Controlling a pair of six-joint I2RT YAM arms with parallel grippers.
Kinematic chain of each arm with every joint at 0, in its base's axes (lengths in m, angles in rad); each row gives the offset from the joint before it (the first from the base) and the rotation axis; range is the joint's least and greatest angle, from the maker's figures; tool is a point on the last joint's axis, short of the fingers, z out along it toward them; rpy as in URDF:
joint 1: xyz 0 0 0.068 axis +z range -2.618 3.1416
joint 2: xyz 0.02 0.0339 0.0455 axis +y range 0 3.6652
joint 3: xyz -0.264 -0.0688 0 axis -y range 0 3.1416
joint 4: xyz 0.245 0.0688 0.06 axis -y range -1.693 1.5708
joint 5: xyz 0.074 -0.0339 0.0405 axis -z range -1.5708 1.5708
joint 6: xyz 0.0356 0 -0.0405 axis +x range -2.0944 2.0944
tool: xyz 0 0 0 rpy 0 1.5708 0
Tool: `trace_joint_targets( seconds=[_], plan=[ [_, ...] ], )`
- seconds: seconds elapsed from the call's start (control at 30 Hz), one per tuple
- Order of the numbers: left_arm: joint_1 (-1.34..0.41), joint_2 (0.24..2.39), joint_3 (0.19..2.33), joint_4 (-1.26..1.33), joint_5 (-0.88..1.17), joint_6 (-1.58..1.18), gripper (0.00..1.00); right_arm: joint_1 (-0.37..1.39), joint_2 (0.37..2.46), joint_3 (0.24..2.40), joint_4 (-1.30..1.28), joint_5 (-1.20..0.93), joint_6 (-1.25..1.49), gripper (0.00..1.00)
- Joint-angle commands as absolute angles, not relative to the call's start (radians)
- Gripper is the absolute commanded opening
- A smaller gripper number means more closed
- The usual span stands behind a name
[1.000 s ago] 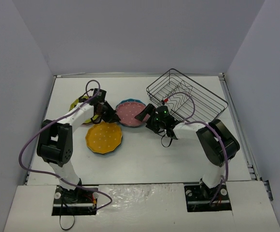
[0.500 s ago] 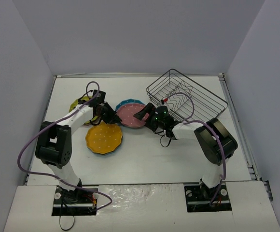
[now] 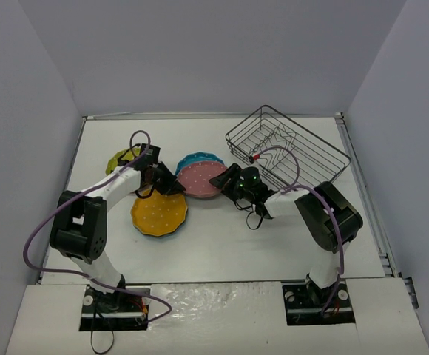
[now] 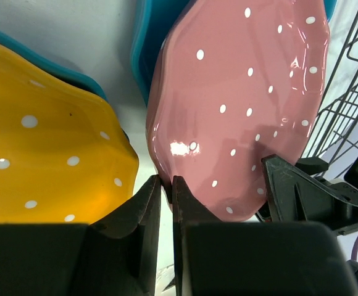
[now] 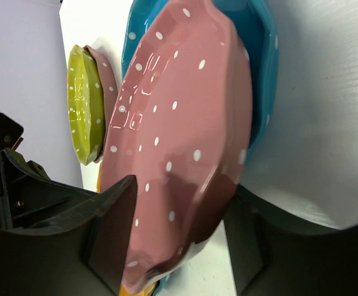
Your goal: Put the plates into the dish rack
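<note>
Obs: pink plate [image 3: 202,180] tilted off teal plate [image 3: 192,160], left rim pinched in the closed left end effector [image 4: 165,185], right rim straddled by the part-closed right end effector [image 5: 182,197], grip unconfirmed; dish rack [image 3: 307,132] lies right-rearward, nearer the right arm.

No writing, label, brand, number or sign can be read in any of the views. The only markings are the white dots on the pink plate [image 4: 247,92], the teal plate, the orange plate [image 4: 43,166] and the lime green plate [image 5: 83,111], and these form no letters or figures.
</note>
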State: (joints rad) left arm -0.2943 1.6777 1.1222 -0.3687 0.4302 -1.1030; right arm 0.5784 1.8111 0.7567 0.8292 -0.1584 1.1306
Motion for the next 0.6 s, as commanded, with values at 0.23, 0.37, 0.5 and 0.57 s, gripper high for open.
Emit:
trace_joint_targets(
  seconds=[0.23, 0.37, 0.5, 0.57],
  plan=[
    [-0.326, 1.572, 1.102, -0.261, 0.538, -1.083, 0.00, 0.567, 1.690, 0.746, 1.007, -0.129, 1.139, 0.29],
    [-0.338, 1.558, 1.090, -0.263, 0.534, -1.080, 0.00, 0.568, 1.644, 0.765, 0.987, -0.120, 1.106, 0.18],
    [-0.341, 1.535, 1.074, -0.277, 0.515, -1.067, 0.00, 0.568, 1.601, 0.792, 0.960, -0.126, 1.075, 0.08],
    [-0.341, 1.522, 1.072, -0.289, 0.507, -1.060, 0.06, 0.568, 1.585, 0.809, 0.940, -0.126, 1.059, 0.02]
  ],
)
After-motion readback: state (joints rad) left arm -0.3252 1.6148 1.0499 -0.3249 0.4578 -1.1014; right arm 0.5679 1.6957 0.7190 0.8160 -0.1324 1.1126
